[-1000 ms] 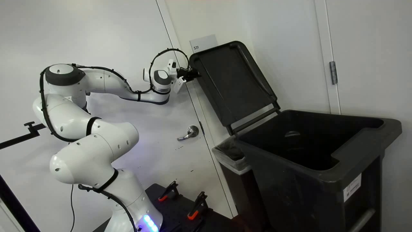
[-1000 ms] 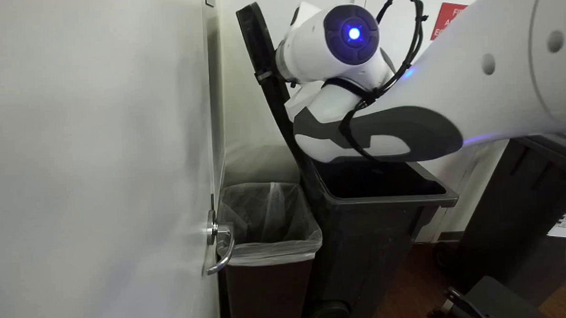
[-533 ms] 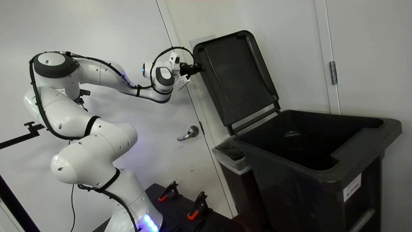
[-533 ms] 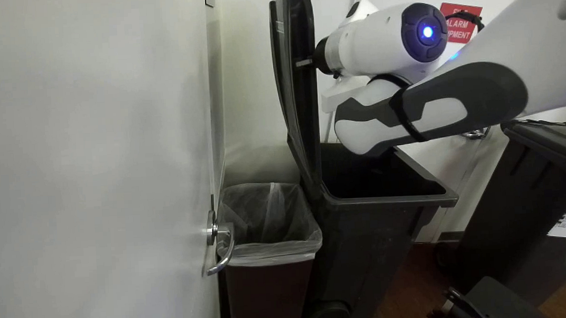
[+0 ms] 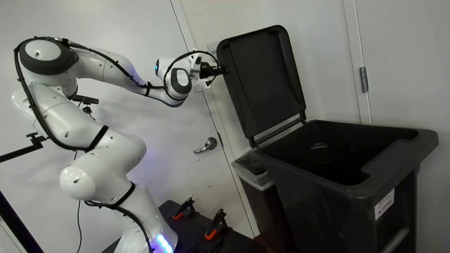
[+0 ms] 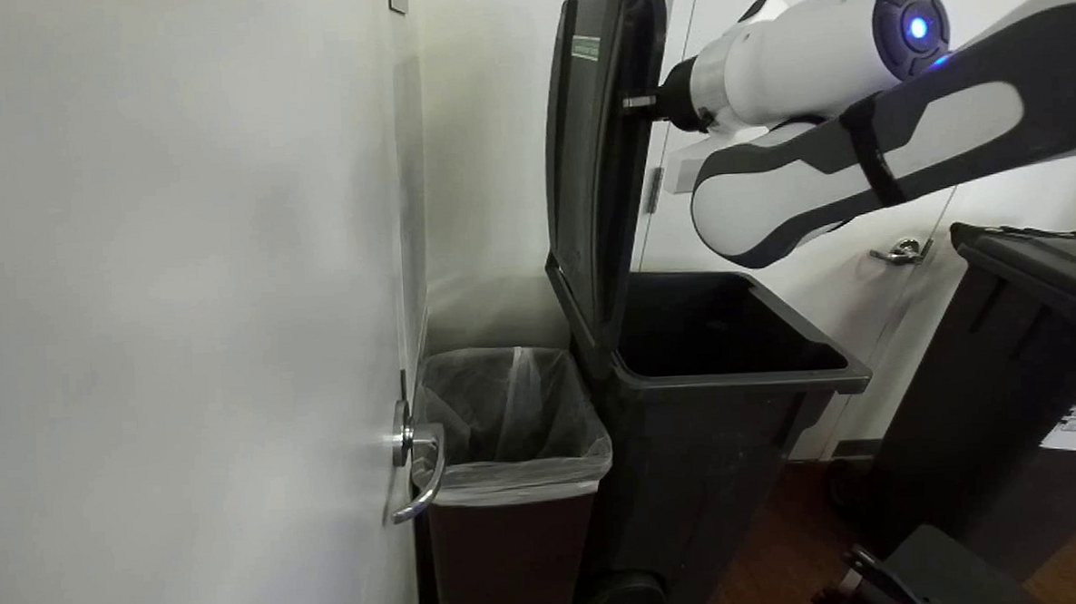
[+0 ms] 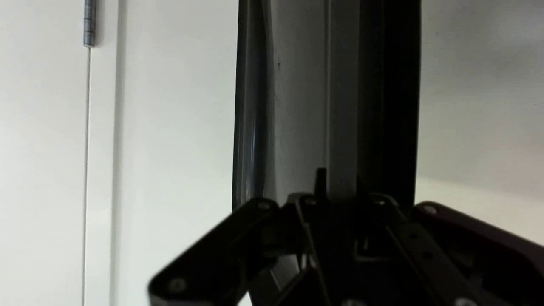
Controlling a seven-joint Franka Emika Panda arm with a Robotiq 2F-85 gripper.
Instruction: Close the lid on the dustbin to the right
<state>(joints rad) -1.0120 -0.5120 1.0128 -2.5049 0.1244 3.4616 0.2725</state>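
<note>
The claw [image 5: 223, 71] pinches the edge of the raised lid [image 5: 262, 82]; a bag-lined wastebasket [image 6: 513, 557] stands between door [image 6: 266, 305] and wheeled dustbin [image 6: 682, 477]; two clamps [image 5: 218, 223] sit along the edge of the table [image 5: 194, 227].

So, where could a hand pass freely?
Probably above the boxy black plastic dustbin, between its raised flat black plastic lid and opposite rim, though that lid may drop. Crowded: the lid's edge at the black jaws, and beside the dustbin, by a brown, bag-lined bin.
</note>
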